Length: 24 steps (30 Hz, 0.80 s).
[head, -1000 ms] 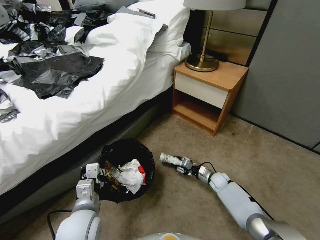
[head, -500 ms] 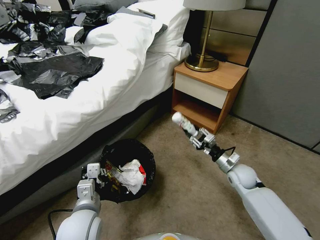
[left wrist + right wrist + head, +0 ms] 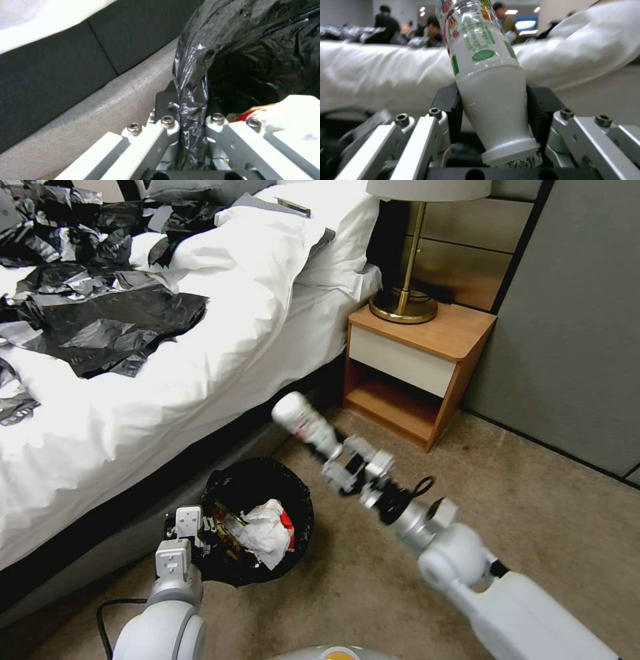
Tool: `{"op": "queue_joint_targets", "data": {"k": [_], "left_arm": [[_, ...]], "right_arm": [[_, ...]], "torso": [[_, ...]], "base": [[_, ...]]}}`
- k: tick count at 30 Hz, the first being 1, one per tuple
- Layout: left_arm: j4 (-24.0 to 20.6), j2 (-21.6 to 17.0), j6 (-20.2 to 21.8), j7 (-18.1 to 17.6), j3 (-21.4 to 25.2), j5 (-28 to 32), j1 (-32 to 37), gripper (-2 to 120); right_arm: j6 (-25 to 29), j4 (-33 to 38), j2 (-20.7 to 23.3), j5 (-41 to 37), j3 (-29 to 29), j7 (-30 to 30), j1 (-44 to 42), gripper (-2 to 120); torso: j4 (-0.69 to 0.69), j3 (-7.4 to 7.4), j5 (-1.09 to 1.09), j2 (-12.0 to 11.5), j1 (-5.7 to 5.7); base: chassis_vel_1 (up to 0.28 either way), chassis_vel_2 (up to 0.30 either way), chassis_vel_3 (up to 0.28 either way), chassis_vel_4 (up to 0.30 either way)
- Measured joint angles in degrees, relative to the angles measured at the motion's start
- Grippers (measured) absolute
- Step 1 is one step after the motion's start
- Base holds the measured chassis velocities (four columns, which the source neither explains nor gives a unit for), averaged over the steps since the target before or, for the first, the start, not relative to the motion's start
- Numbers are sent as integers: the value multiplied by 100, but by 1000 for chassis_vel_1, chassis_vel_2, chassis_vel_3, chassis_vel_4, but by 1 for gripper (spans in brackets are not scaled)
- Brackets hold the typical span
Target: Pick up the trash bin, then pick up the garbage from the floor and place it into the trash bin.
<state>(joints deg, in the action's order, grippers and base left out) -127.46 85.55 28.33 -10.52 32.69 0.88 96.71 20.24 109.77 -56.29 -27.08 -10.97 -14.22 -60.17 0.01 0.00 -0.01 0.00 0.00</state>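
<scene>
Right gripper (image 3: 343, 463) fingers clamp 1 white bottle (image 3: 307, 425) near its cap end, long axis tilted toward upper left. Trash bin (image 3: 257, 483) sits lower left of it at frame center-bottom. Left gripper (image 3: 190, 527) fingers pinch the bin's bagged rim.

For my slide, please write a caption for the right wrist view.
Right gripper holds a white plastic bottle by its neck, white bedding behind.
</scene>
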Motion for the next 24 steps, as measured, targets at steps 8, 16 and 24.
{"op": "queue_joint_targets", "data": {"k": [8, 16, 24], "left_arm": [[-70, 8, 0, 2, -20, -26, 53, 1], [-107, 16, 3, 2, -12, -30, 66, 1], [-107, 19, 8, 2, -11, -31, 36, 1]], "right_arm": [[7, -889, -139, 337, -1034, 156, 464, 37], [7, -1420, -259, 530, -1201, 160, 536, 44], [-19, -1419, -247, 594, -1164, 172, 498, 69]], "torso": [[-1, 0, 0, 0, 0], [-1, 1, 1, 0, 0], [-1, 1, 1, 0, 0]], "base": [[0, 0, 0, 0], [0, 0, 0, 0], [0, 0, 0, 0]]}}
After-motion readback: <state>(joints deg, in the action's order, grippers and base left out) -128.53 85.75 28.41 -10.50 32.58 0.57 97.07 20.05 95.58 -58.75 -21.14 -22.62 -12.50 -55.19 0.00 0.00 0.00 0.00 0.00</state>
